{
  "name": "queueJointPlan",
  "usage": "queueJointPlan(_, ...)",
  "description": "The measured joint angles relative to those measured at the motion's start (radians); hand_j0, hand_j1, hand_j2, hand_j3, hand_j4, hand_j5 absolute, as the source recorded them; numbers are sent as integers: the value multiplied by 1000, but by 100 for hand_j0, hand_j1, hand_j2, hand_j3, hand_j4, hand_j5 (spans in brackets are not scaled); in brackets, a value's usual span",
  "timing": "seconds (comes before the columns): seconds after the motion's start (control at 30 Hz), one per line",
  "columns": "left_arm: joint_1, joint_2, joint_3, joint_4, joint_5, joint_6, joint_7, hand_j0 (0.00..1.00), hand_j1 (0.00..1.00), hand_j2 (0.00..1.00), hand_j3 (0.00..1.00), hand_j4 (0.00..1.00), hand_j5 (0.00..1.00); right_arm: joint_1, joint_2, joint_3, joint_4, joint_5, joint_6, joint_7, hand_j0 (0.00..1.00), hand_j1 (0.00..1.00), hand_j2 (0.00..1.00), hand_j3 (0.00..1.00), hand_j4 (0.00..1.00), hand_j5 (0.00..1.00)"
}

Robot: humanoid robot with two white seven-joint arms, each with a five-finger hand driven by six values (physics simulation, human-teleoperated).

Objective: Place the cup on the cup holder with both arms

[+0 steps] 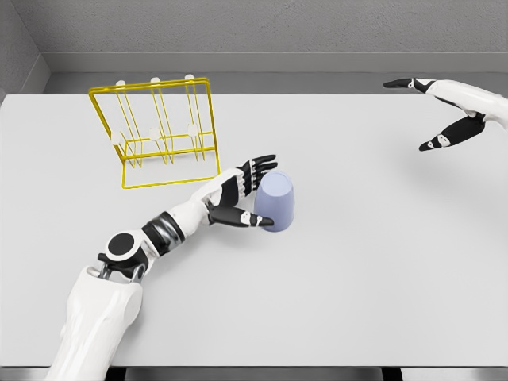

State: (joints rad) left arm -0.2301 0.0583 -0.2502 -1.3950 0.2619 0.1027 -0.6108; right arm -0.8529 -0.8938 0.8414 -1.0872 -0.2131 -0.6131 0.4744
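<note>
My left hand [248, 194] lies against the left side of the cup [276, 202], fingers spread rather than wrapped: the four fingers fan upward and to the right past the cup's upper left edge, while my thumb reaches along the lower left side, its tip touching the cup near its base. It looks like an open cradle more than a grip, and I cannot tell whether the palm itself presses on the cup wall. My forearm runs back down and to the left across the table [381, 286], through the dark wrist and elbow joints to the white upper arm at the bottom left corner.

The cup is pale lavender, standing mouth-down on the table near the middle, its narrower closed end upward and tilted only slightly, if at all.

Behind and to the left of my hand stands the cup holder [156, 131], a yellow wire rack with an upright frame, small white-tipped pegs and a flat base loop resting on the table. It is near the cup but apart from it.

My right hand [448, 111] hovers far off at the upper right, above the table's back edge, fingers spread wide and holding nothing
</note>
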Motion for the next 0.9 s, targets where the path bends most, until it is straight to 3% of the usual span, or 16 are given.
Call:
queueJointPlan(0.8,-2,-13,-15,7,1,-4,0,100,100,100,100,100,100,2,6,4,0,1,0,0,100,100,100,100,100,100)
queueJointPlan(0.83,-2,-14,-15,7,1,-3,0,98,98,98,98,98,98,0,6,5,0,1,0,0,100,100,100,100,100,100)
queueJointPlan(0.9,-2,-14,-15,7,2,-2,0,81,81,81,81,81,81,0,6,5,0,1,0,0,100,100,100,100,100,100)
